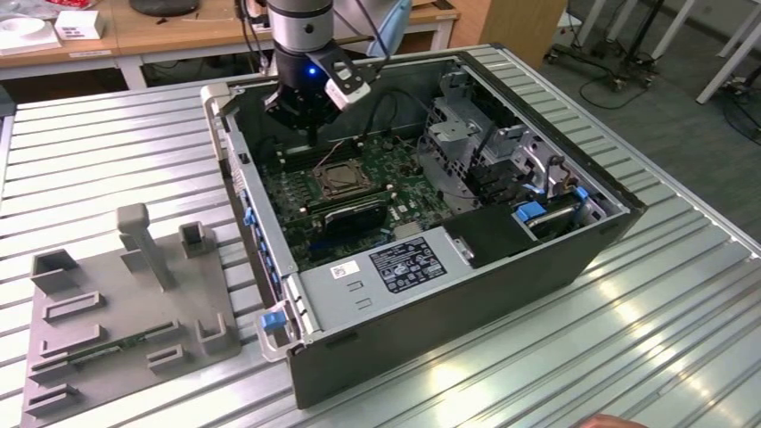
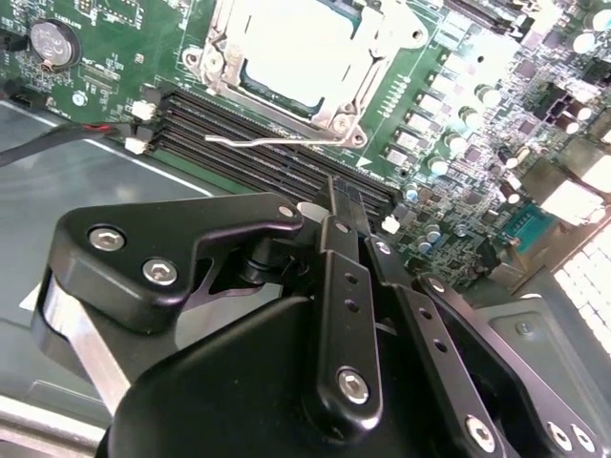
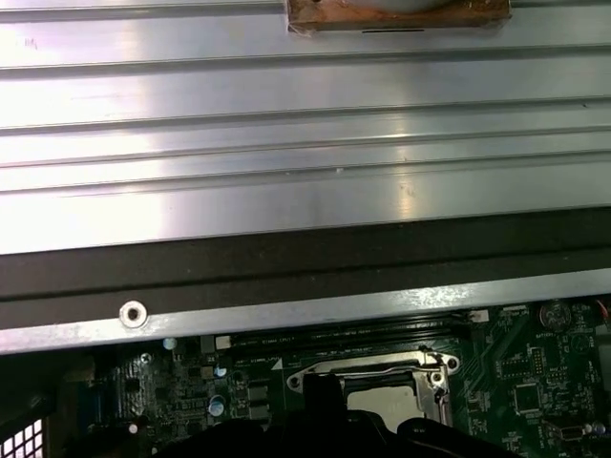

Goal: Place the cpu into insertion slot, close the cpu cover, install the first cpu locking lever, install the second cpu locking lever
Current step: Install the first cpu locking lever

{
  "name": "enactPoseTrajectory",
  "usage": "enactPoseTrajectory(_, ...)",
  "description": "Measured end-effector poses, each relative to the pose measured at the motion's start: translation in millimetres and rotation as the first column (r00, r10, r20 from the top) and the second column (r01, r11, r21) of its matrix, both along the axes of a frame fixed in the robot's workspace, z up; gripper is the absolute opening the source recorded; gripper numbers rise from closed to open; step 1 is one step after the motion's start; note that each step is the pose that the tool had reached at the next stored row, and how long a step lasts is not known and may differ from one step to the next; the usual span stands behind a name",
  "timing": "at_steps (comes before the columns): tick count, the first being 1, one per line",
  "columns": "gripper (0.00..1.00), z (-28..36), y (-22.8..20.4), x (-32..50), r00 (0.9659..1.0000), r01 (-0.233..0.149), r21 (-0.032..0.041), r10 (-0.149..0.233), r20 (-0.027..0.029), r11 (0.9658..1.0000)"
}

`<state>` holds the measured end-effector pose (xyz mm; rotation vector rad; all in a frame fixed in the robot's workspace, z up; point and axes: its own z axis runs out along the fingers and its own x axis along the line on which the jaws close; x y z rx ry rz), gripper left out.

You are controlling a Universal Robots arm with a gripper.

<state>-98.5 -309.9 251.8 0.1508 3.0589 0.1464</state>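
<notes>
- The bench point(image 1: 119, 160) carried an open case point(image 1: 476, 294).
- The hand point(image 2: 339, 198), pinched narrow and seemingly empty, hung near the lever.
- The cover point(image 2: 315, 113) lay shut over the cpu point(image 2: 296, 48) on the board point(image 2: 143, 38).
- The lever point(image 2: 277, 141), probably thin springy wire, looked unlatched. Its hooked end seemed the best hold.

Open case point(image 1: 356, 339), top side free: straight drop onto the insertion slot point(image 1: 337, 178) unobstructed. Claw point(image 1: 312, 141) hangs over the memory slots point(image 2: 248, 157), near the case's far wall point(image 1: 416, 59). Tall drive cage point(image 1: 458, 134) crowds the exterior view's right of the slot. Power supply point(image 1: 405, 263) walls off the near side. Thin wire lever point(image 2: 277, 143) lies between slot and memory slots. Table point(image 1: 119, 152) open around the case; grey fixture point(image 1: 131, 303) on the exterior view's left.
</notes>
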Motion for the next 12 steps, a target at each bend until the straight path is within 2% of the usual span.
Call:
enactPoseTrajectory(8,0.11,-1.2,0.0,10.6,1.0,0.0,0.0001,0.0,-0.0026,1.0)
enactPoseTrajectory(12,0.11,-1.4,-0.1,12.6,1.0,0.0,0.0004,0.0,-0.0028,1.0)
